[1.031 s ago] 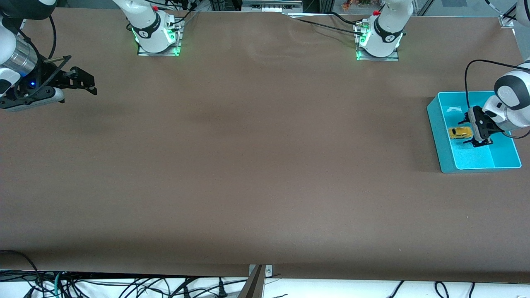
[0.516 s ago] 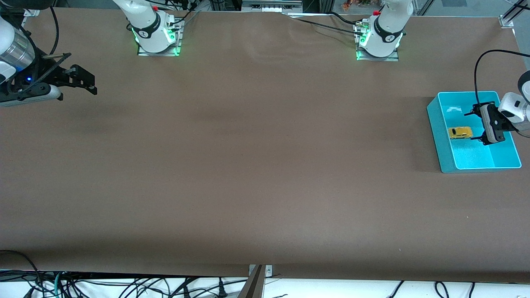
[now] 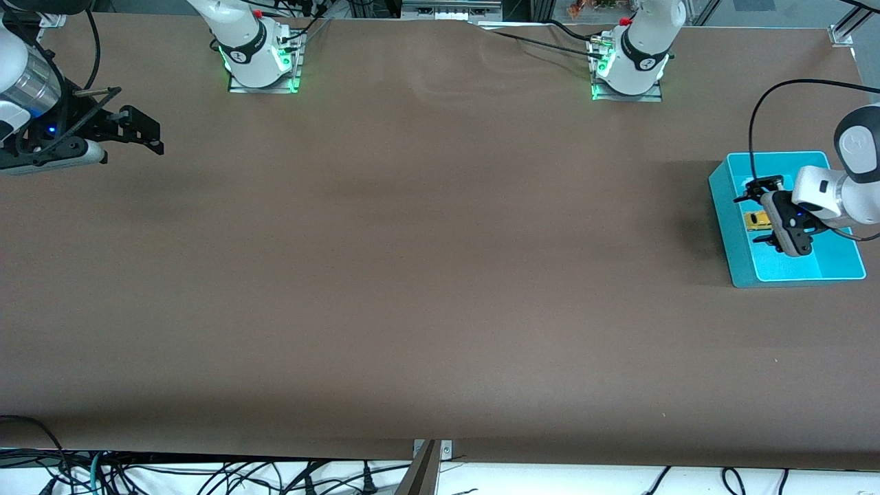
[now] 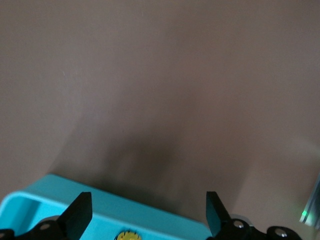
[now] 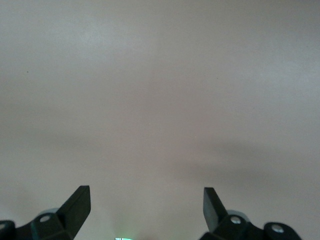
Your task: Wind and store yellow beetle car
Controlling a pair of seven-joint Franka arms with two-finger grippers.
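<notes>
Biggest risk I see here: the left hand (image 3: 755, 211) hangs over the teal bin (image 3: 729, 227) with its fingers spread wide and nothing in them, and the yellow beetle car (image 3: 758, 218) sits right below it on the bin floor. If that hand drops or swings low, a fingertip could clip the car and shove it against the wall, or hook the rim and drag the whole bin across the counter (image 3: 426, 275). The car is tiny next to those fingers, so it wouldn't take much.

As for the bin, it sits at the left arm's end of the counter, and the car looks like the only real item in it. There's a pale patch near one corner, probably just glare, hard to say.

The right hand (image 3: 141, 134) waits over the counter at the right arm's end, fingers apart and holding nothing.
</notes>
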